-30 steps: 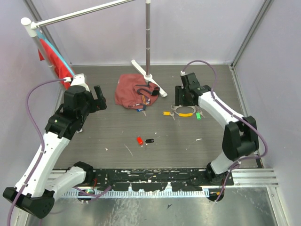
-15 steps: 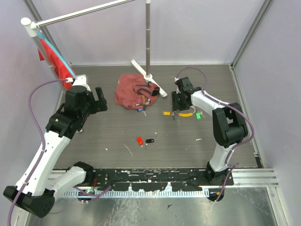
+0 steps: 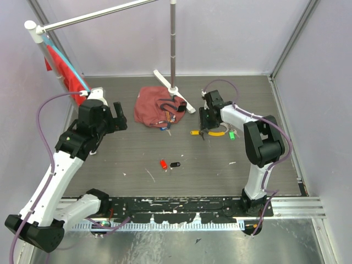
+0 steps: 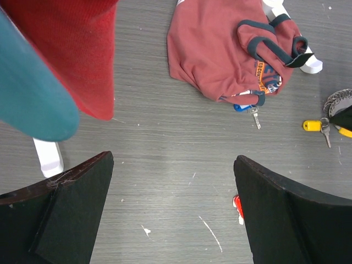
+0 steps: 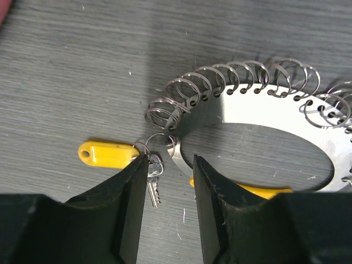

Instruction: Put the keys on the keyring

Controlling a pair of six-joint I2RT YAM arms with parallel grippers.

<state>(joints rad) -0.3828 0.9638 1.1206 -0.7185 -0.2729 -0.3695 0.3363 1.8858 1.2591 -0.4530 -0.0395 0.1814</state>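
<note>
Early in the job, by my reading. The keyring [image 5: 247, 107], a silvery loop edged with coiled wire, lies flat on the grey table [image 3: 126, 159] at the right-hand far side, and no key that I can see hangs on its coils. The right gripper [image 5: 170, 165] is down at the keyring's edge, fingers a narrow gap apart with bare table, the rim of the ring and the yellow-tagged key's blade and split ring between them, nothing pinched. The yellow-tagged key [image 5: 107, 154] lies just beside the coil, and its small split ring sits at the tip of one finger and right against the lowest loops (hooked on or merely touching, I cannot tell). The ring's own yellow grip forms its near edge. A green-tagged key [image 3: 232, 135] rests just beside the ring on its other side. The red-tagged key [image 3: 163, 164] and black-tagged key [image 3: 175, 164] lie together mid-table, well apart from the ring. The blue-tagged key [image 4: 245, 108] pokes out from under the maroon bag [image 4: 214, 49]. The left gripper [image 4: 173, 165] hangs over the left side of the table with its fingers spread wide, holding nothing. So, as I judge it, every key remains to be threaded, the yellow one being the likeliest first.
</note>
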